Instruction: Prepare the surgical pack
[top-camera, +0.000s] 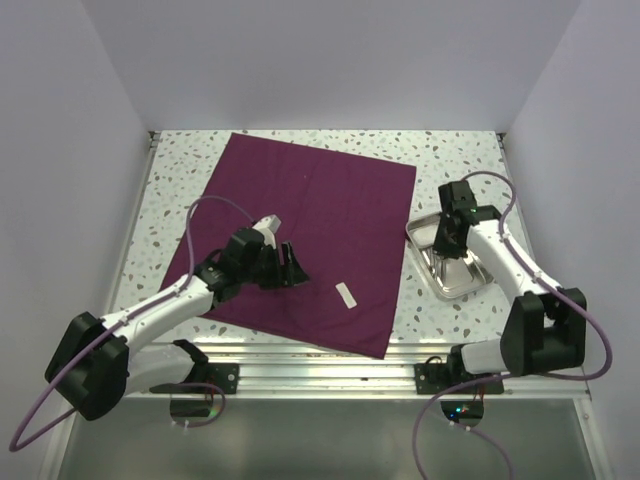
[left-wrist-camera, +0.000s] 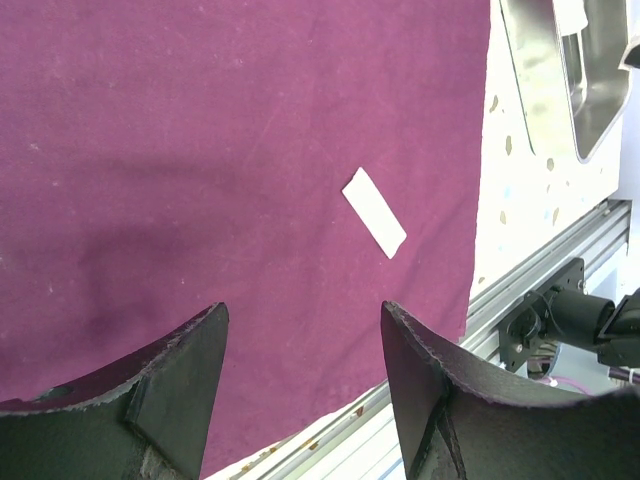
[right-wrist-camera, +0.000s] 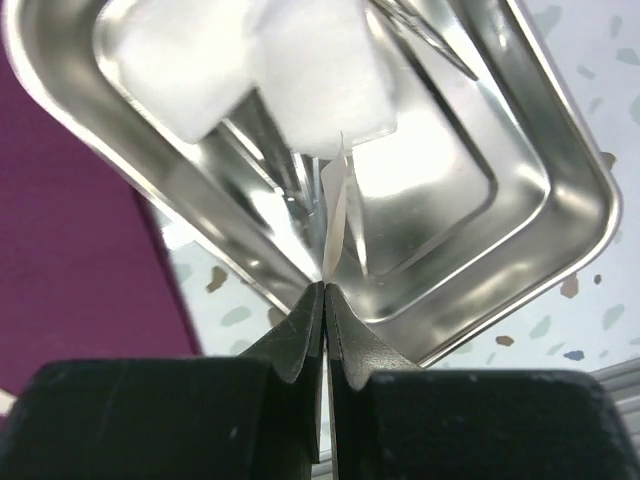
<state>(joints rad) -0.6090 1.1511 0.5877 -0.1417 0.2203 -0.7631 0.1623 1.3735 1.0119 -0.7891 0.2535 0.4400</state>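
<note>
Your right tool (right-wrist-camera: 326, 288) is pinched shut on a thin white piece (right-wrist-camera: 335, 210) over the tray (right-wrist-camera: 570, 215). Your left tool (left-wrist-camera: 302, 315) hangs with its fingers apart above the purple cloth (top-camera: 300, 210), which lies flat on the surface (top-camera: 450, 160), near a white strip (left-wrist-camera: 374, 212).

The cloth (top-camera: 300, 230) is matt woven fabric; the tray (top-camera: 470, 288) polished, mirror-glossy metal; the counter (top-camera: 450, 160) smooth speckled stone. The white squares (right-wrist-camera: 300, 70) are soft, fluffy. The thin white sheet (right-wrist-camera: 336, 200) in the right tool (right-wrist-camera: 326, 290) is perhaps paper.

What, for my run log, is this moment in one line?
left gripper: open over purple cloth | right gripper: shut on thin white piece over tray | white strip on cloth
</note>
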